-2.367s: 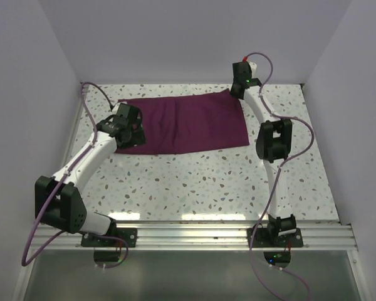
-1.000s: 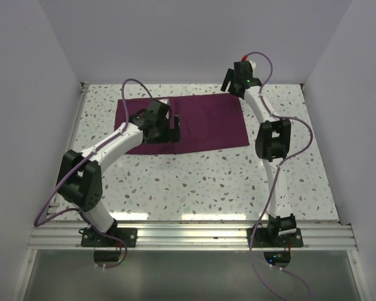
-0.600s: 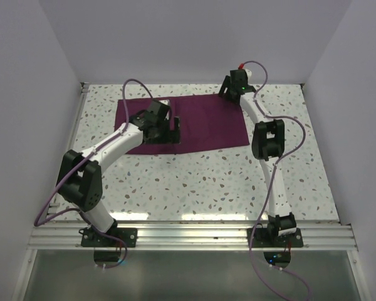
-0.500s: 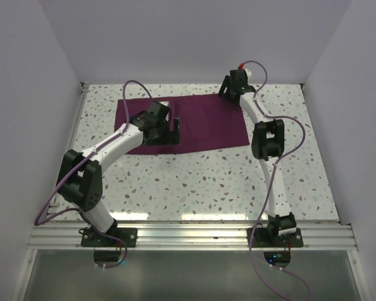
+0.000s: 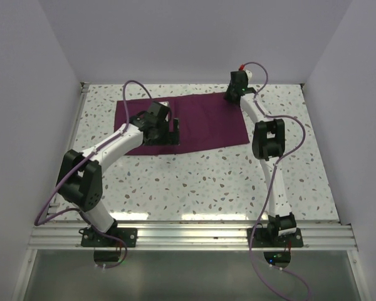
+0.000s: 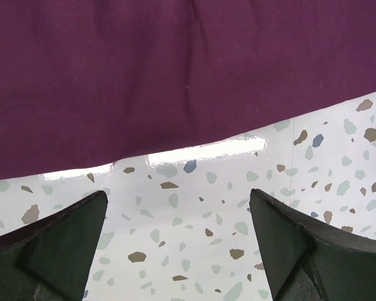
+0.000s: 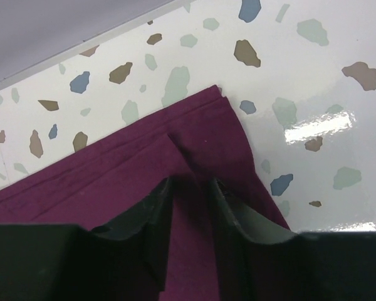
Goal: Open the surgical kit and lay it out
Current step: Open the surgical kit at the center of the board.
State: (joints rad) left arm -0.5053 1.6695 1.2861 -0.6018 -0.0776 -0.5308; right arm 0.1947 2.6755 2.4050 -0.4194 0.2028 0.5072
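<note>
Item 1, surgical kit: dark maroon cloth wrap (image 5: 207,122), lying flat as 1 folded, roughly rectangular sheet on the far half of the table (image 5: 194,182), spanning from left of centre to right of centre, long side running left to right, far right corner near the back wall (image 5: 194,44). Creases and a doubled hem show along the far right corner in the right wrist view. Item 2, right gripper (image 5: 232,95): arm stretched to the far side, set down at that far right corner; its 2 fingers (image 7: 141,226) stand close together, closing around a raised ridge of the cloth but not yet pinching it. Item 3, left gripper (image 5: 173,130): low over the near edge of the wrap, left of its middle; fingers (image 6: 56,244) spread wide, nothing between them, with bare table and the cloth's near hem in the gap. Item 4, table: glossy white terrazzo with grey, brown and blue flecks, bounded by pale lilac walls. Item 5, aluminium rail (image 5: 194,233): along the near edge, carrying both arm bases.
</note>
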